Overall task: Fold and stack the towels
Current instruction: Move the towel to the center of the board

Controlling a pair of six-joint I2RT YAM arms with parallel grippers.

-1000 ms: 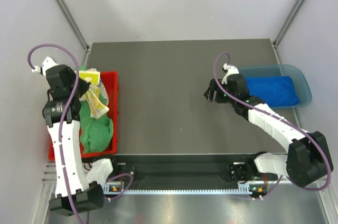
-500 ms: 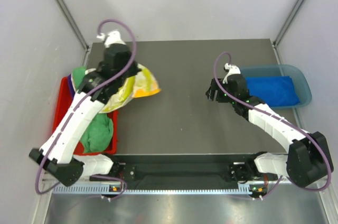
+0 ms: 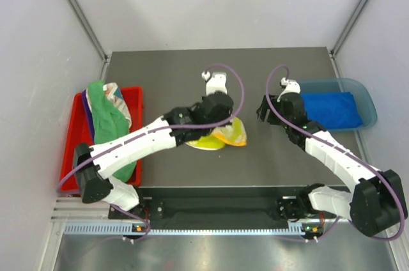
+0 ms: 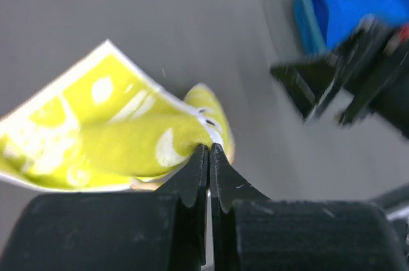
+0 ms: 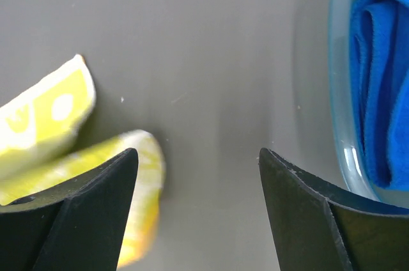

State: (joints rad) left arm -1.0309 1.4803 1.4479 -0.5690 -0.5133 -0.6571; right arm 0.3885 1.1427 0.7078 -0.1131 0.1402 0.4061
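My left gripper (image 3: 222, 124) is shut on a corner of the pale yellow printed towel (image 3: 220, 138), which hangs and drags crumpled on the middle of the dark table. In the left wrist view the fingertips (image 4: 209, 148) pinch the yellow towel (image 4: 108, 130). My right gripper (image 3: 265, 112) stands open just right of it, nothing between its jaws (image 5: 197, 151); the yellow towel (image 5: 51, 124) lies at its left. A folded royal blue towel (image 3: 329, 110) lies in the blue bin (image 3: 367, 101). A green towel (image 3: 105, 117) with other towels fills the red tray (image 3: 135, 101).
The red tray sits at the table's left edge, the translucent blue bin (image 5: 337, 92) at the right edge, close behind my right gripper. My left arm stretches across the table's front left. Grey walls surround the table.
My left arm swung from the red tray to the table's middle, carrying the yellow towel down with it. My right gripper shifted slightly and stays open.
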